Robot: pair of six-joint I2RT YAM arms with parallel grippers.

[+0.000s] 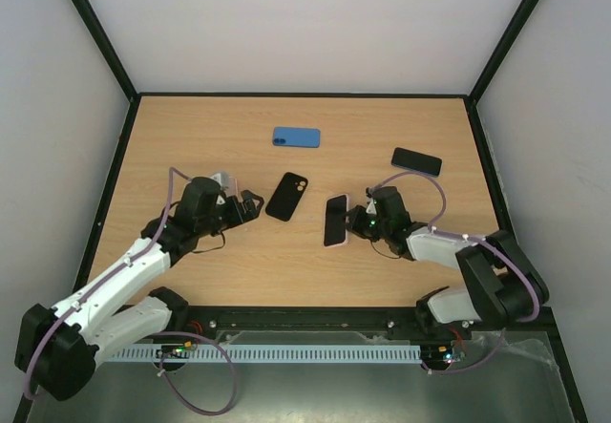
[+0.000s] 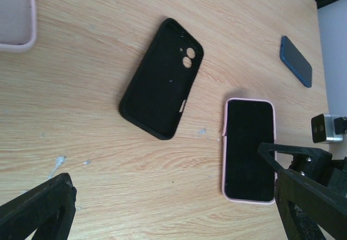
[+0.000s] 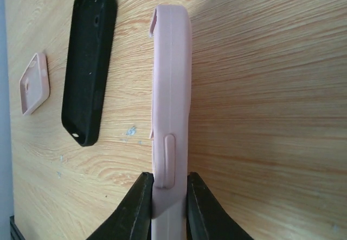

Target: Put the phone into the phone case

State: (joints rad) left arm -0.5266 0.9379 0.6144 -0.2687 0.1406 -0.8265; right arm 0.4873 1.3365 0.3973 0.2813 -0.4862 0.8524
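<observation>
A pink phone case (image 1: 336,220) with a black face inside its rim (image 2: 248,149) is held up on its long edge, dark face toward the left. My right gripper (image 1: 353,222) is shut on the middle of the case's right long edge, one finger on each flat side (image 3: 169,196). An empty black case (image 1: 288,196) lies open side up to its left, also in the left wrist view (image 2: 161,78) and the right wrist view (image 3: 87,66). My left gripper (image 1: 250,203) is open and empty (image 2: 173,207), just left of the black case.
A black phone (image 1: 416,160) lies at the back right. A blue phone (image 1: 296,137) lies at the back middle, also in the left wrist view (image 2: 296,61). A second pink case (image 1: 221,179) sits by the left gripper, also in the right wrist view (image 3: 33,83). Black rails edge the table.
</observation>
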